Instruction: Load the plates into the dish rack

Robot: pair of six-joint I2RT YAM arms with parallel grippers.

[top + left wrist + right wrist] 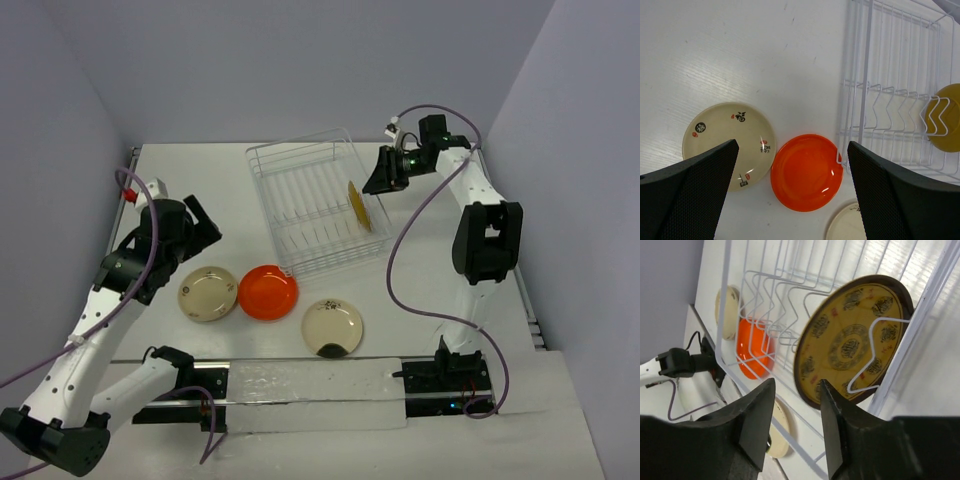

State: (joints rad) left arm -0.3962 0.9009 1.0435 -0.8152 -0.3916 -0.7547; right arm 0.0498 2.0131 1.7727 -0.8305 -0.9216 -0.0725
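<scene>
The wire dish rack (305, 175) stands at the back centre. The mustard-yellow plate (358, 207) stands on edge between prongs at its right end. My right gripper (385, 172) is open and empty just right of that plate; in the right wrist view its jaws (795, 390) stand apart just short of the plate (855, 345). The orange-red plate (268, 292) and two cream plates (208, 294) (332, 328) lie flat in front of the rack. My left gripper (200, 225) is open and empty, above the orange plate (805, 172) and the left cream plate (730, 142).
The rack's near left corner (866, 65) touches or overhangs the orange plate's rim. A clear mat (310, 392) lies along the near edge between the arm bases. A purple cable (400, 260) hangs right of the rack. Walls close in on both sides.
</scene>
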